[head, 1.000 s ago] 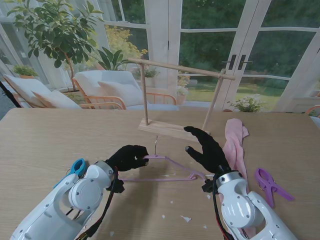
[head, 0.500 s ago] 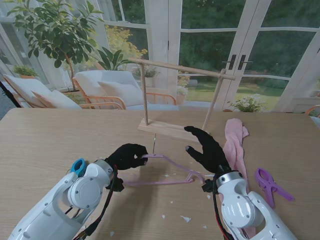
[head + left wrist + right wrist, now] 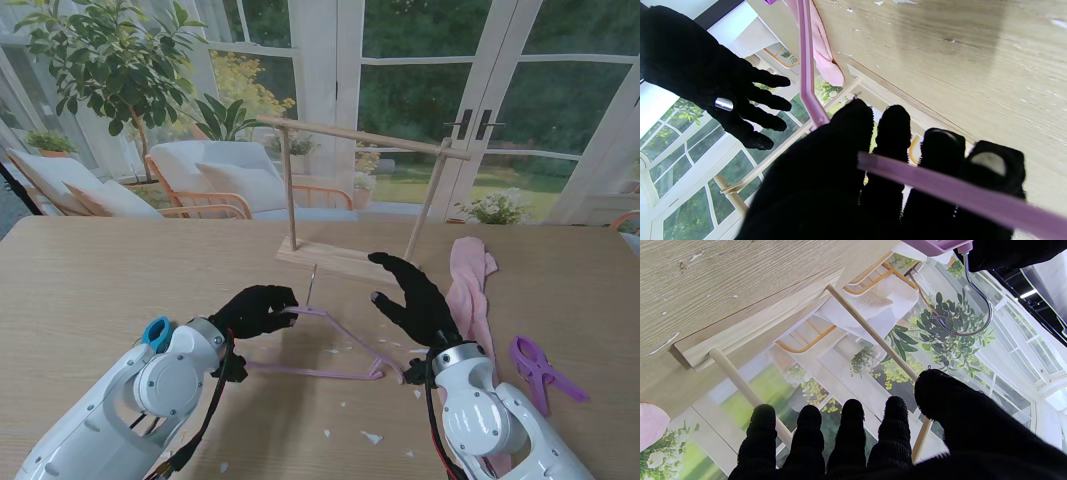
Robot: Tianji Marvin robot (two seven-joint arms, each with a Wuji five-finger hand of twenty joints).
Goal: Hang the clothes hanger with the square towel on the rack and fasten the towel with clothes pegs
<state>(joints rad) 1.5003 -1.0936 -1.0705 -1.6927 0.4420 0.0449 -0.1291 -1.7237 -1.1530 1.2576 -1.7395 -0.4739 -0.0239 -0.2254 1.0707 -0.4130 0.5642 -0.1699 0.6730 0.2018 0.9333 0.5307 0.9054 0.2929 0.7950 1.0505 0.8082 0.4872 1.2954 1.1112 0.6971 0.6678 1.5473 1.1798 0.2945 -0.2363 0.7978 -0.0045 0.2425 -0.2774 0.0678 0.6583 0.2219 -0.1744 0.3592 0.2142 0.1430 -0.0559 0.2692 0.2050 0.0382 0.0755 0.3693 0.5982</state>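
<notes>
The purple hanger is grasped near its neck by the left hand, whose fingers are closed around the plastic just under the metal hook. The hook end is held up off the table, while the far shoulder of the hanger appears to rest on or just above the surface, close to the right wrist. The hanger's long axis runs roughly from left to right, parallel to the near edge of the table, with the hook pointing away toward the wooden rack.

The right hand is released, its fingers spread and holding nothing; it hovers just beside the hanger's right end, without visible contact. The pink towel is not on the hanger: it lies crumpled on the table toward the right edge, just beyond the right hand. The right hand is judged to be the nearer one for fetching it. A purple peg lies near the right edge, and a blue peg is seen beside the left arm.

The rack stands at the middle of the far edge, directly beyond the hook, and its top bar is well above the hook.
</notes>
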